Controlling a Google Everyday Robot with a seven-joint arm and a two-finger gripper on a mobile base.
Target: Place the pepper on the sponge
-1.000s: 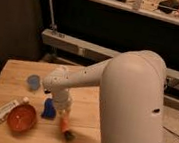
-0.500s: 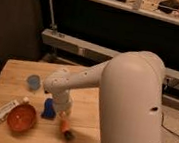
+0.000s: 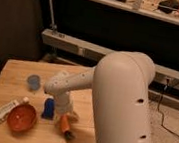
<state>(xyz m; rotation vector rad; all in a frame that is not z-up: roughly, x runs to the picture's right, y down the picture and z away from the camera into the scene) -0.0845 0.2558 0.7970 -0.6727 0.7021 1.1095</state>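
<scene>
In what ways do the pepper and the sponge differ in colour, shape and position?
The pepper is orange with a dark stem end; the sponge is plain deep blue. The pepper is slim and tapering; the sponge is blocky. The gripper hangs right above the pepper, while the sponge sits beside it, uncovered. Both lie on the wooden table, close together.

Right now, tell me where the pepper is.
In the camera view, the pepper lies near the front edge of the table, just right of the sponge, under the gripper.
</scene>
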